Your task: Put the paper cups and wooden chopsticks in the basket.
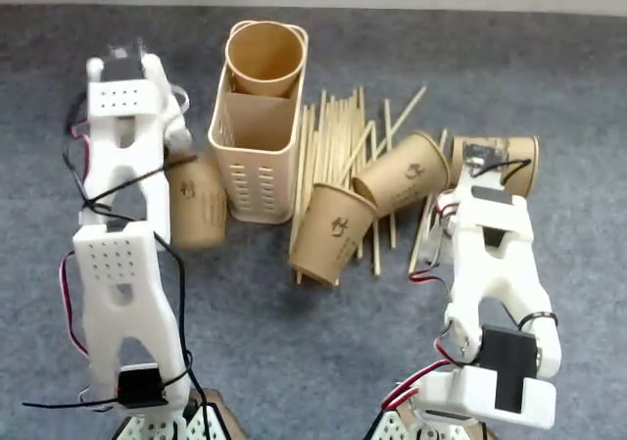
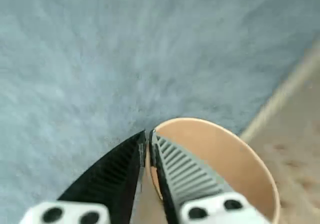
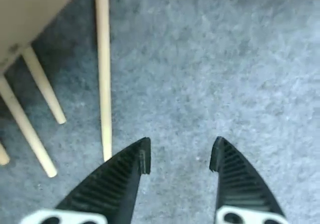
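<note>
Cream slotted basket stands on the grey felted tabletop with one paper cup upright in its far compartment; dark printed marks on the cups are too small to read. Left pincer is clamped narrow on the rim of a second cup, one finger inside and one outside, just beside the basket. Right pincer is spread wide over bare tabletop beside the wooden chopsticks, which lie scattered by the basket among three tipped cups.
</note>
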You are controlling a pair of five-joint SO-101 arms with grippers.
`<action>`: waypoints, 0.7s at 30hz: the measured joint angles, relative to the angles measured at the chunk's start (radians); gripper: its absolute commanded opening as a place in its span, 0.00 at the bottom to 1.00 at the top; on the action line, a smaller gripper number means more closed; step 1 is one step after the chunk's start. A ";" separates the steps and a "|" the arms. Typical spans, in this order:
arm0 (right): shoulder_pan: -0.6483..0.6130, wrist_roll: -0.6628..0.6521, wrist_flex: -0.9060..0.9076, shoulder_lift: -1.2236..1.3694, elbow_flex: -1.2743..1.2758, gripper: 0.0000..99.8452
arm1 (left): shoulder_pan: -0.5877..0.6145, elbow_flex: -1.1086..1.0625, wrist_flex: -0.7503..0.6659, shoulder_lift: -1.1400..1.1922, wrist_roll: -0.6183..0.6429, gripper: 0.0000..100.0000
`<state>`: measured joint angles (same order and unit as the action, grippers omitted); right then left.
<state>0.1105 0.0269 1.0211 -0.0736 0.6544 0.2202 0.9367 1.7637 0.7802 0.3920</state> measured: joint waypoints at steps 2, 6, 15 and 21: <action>-0.003 0.000 0.015 0.000 0.000 0.20 | 0.005 0.098 0.000 -0.084 -0.034 0.01; -0.021 0.000 0.023 -0.044 0.040 0.18 | 0.006 0.351 -0.005 -0.247 -0.094 0.01; -0.161 -0.063 0.011 -0.465 0.371 0.18 | -0.087 0.617 -0.301 -0.379 -0.143 0.01; -0.170 -0.107 -0.038 -0.749 0.597 0.18 | -0.221 0.537 -0.502 -0.368 -0.143 0.01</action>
<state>-0.0598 -0.0806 0.9828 -0.8224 1.2513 -0.0008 1.4737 1.2620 0.4120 0.2493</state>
